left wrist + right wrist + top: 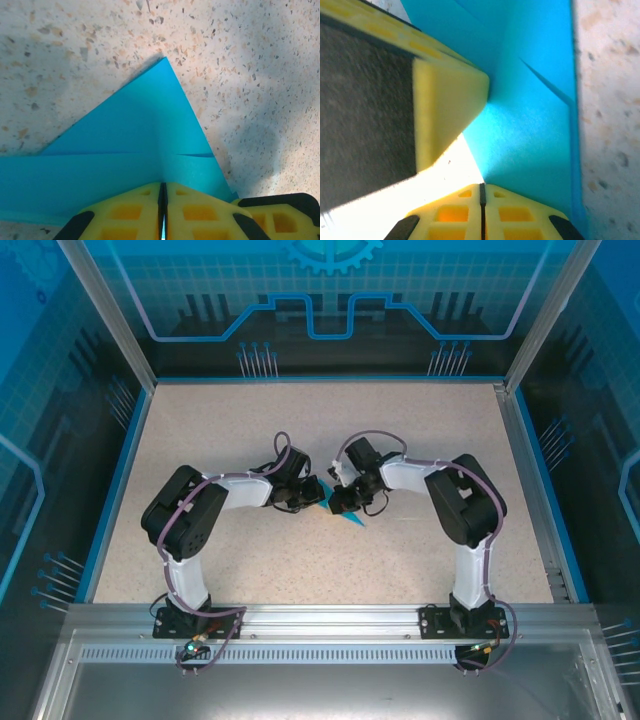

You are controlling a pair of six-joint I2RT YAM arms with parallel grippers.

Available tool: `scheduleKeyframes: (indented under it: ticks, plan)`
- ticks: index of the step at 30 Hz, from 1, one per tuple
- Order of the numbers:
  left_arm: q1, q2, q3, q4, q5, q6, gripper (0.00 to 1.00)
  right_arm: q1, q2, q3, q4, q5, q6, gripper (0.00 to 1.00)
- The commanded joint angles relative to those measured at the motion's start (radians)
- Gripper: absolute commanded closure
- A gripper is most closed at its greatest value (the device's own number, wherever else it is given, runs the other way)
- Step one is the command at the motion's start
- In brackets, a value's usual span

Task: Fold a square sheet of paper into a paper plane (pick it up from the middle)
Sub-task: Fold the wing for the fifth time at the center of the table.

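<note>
The teal-blue sheet of paper (348,519) lies mid-table, folded to a sharp point with overlapping flaps. In the left wrist view the paper (135,130) tapers to its tip on the speckled tabletop, a crease running up from my left gripper (162,186), which is slightly open at the paper's near edge. My right gripper (481,186) is shut on the paper (535,125) from the other side, with a yellow finger (447,105) of the left gripper close beside it. From above, the left gripper (316,494) and right gripper (336,502) meet over the paper and hide most of it.
The speckled beige table (400,430) is bounded by blue-trimmed transparent walls on three sides. A metal rail (320,620) with both arm bases runs along the near edge. Open tabletop surrounds the two grippers.
</note>
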State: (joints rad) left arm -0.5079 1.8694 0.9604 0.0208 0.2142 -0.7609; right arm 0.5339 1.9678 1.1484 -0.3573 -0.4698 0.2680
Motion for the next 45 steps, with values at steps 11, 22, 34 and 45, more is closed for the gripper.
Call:
scheduleKeyframes:
  ticks: [11,22,34,45]
  plan:
    - [0.042,0.053,-0.023,-0.105,-0.058,-0.001,0.89,-0.129,-0.136,-0.298,0.033,-0.017,0.059,0.93]
    - [0.040,0.029,-0.064,-0.067,-0.043,-0.116,0.88,-0.013,-0.389,-0.349,0.284,0.193,0.385,0.83]
    - [0.037,0.003,-0.119,-0.028,-0.070,-0.221,0.88,0.144,-0.242,-0.424,0.716,0.443,0.816,0.87]
    - [0.035,0.012,-0.110,-0.040,-0.073,-0.212,0.88,0.145,-0.202,-0.518,0.811,0.497,0.869,0.90]
